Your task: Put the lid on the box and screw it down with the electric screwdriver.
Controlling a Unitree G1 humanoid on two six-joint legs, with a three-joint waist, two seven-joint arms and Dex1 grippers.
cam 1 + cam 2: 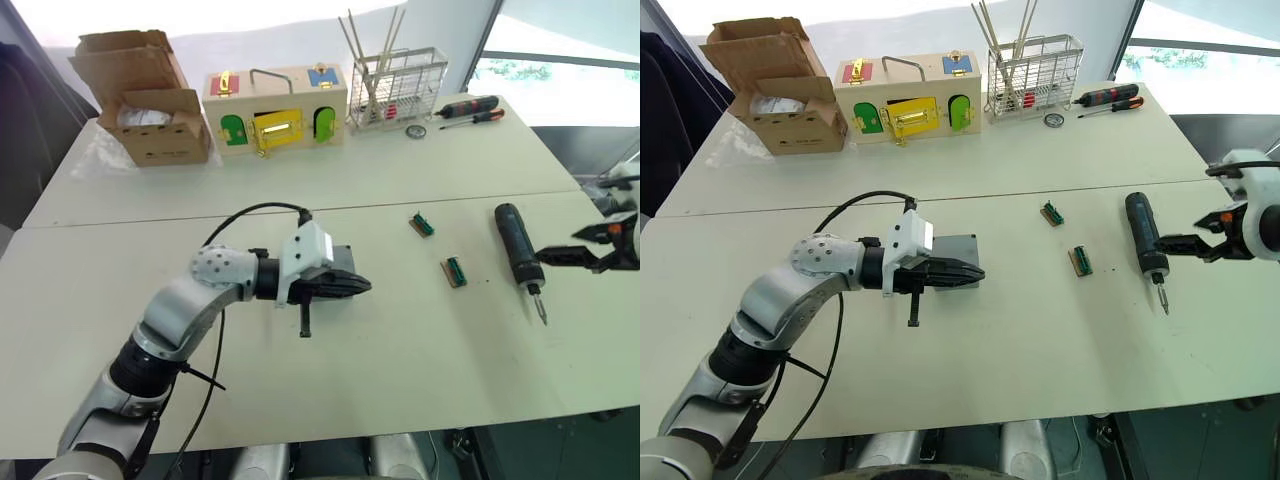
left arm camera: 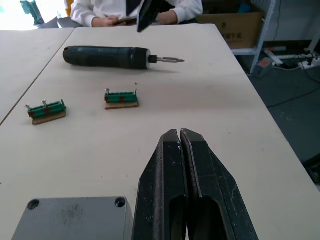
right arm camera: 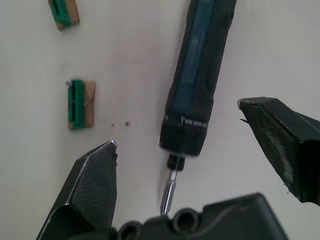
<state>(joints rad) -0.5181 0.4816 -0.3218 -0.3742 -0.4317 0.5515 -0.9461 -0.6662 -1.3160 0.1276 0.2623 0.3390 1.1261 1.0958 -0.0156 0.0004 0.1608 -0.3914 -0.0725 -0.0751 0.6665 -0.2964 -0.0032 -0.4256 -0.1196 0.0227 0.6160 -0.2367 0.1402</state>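
Observation:
The lid (image 2: 75,217) is a grey square top with corner screw holes, lying mid-table (image 1: 960,250); I cannot tell the box apart beneath it. My left gripper (image 1: 358,287) is shut and empty, its fingers (image 2: 192,165) beside the lid's near edge, pointing right. The electric screwdriver (image 1: 518,243), thick and black, lies on the table to the right with its metal bit (image 1: 540,308) toward the front edge. My right gripper (image 1: 560,250) is open just right of the screwdriver. In the right wrist view its fingertips (image 3: 102,165) straddle the tool's bit end (image 3: 185,135) without touching it.
Two green terminal blocks (image 1: 421,224) (image 1: 455,271) lie between the lid and the screwdriver. Along the far edge stand a cardboard box (image 1: 145,95), a wooden latch box (image 1: 275,110), a wire rack (image 1: 397,88) and hand screwdrivers (image 1: 470,108). A person (image 2: 135,11) sits beyond the table.

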